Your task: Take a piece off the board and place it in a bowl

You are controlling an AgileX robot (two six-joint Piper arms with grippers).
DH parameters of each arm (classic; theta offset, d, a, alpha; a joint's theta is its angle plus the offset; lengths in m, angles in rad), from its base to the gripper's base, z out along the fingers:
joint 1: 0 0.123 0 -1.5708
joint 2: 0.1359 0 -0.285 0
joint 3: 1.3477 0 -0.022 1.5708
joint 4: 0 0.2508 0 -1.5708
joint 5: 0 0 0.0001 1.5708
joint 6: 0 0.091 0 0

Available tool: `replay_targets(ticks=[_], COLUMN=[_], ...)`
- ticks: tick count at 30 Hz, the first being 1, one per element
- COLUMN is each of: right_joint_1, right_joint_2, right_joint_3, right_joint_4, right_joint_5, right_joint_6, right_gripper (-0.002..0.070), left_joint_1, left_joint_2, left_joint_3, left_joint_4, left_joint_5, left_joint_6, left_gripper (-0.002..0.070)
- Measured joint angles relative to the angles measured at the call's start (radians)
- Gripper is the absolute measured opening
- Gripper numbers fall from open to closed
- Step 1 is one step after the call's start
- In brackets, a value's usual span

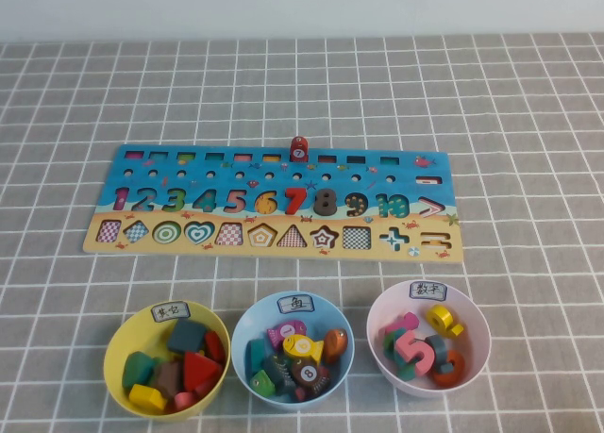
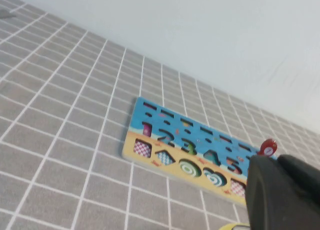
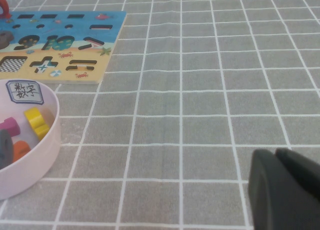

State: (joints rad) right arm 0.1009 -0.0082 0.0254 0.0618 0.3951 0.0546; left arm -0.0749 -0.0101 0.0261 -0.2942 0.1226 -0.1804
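Observation:
The red fish piece (image 1: 299,148) stands upright in a slot along the far edge of the board (image 1: 274,205), above the numeral 7. In the left wrist view the piece (image 2: 268,147) shows just past my left gripper (image 2: 277,161), which is shut on nothing and held above the table, off the board's (image 2: 165,140) near side. The light blue bowl (image 1: 293,312) sits in front of the board's middle with several fish pieces in it. My right gripper (image 3: 275,153) is shut and empty over bare cloth, to the right of the board (image 3: 107,44). Neither gripper shows in the high view.
A yellow bowl (image 1: 123,331) of shape blocks stands left of the blue one. A pink bowl (image 1: 472,310) (image 3: 47,140) of numerals stands to its right. Grey checked cloth covers the table, and a pale wall rises behind it.

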Motion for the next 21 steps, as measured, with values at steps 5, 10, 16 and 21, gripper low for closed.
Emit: replay_targets(ticks=[5,10,16,21], right_joint_1=[0.0,0.0,0.0,0.0], right_joint_2=[0.0,0.0,0.0,0.0], right_joint_3=[0.0,0.0,0.0,0.0], right_joint_4=[0.0,0.0,0.0,0.0], right_joint_5=[0.0,0.0,0.0,0.0], right_joint_6=[0.0,0.0,0.0,0.0], right_gripper=[-0.0017,-0.0017,-0.0017,-0.0017], left_joint_1=[0.0,0.0,0.0,0.0], left_joint_2=[0.0,0.0,0.031,0.239], left_joint_3=[0.0,0.0,-0.109,-0.326], left_joint_4=[0.007,0.027,0.017,0.017], left_joint_5=[-0.01,-0.018,0.066,0.194], left_joint_6=[0.005,0.017,0.0,0.0], left_gripper=[-0.0005,-0.0005,-0.0005,-0.0005])
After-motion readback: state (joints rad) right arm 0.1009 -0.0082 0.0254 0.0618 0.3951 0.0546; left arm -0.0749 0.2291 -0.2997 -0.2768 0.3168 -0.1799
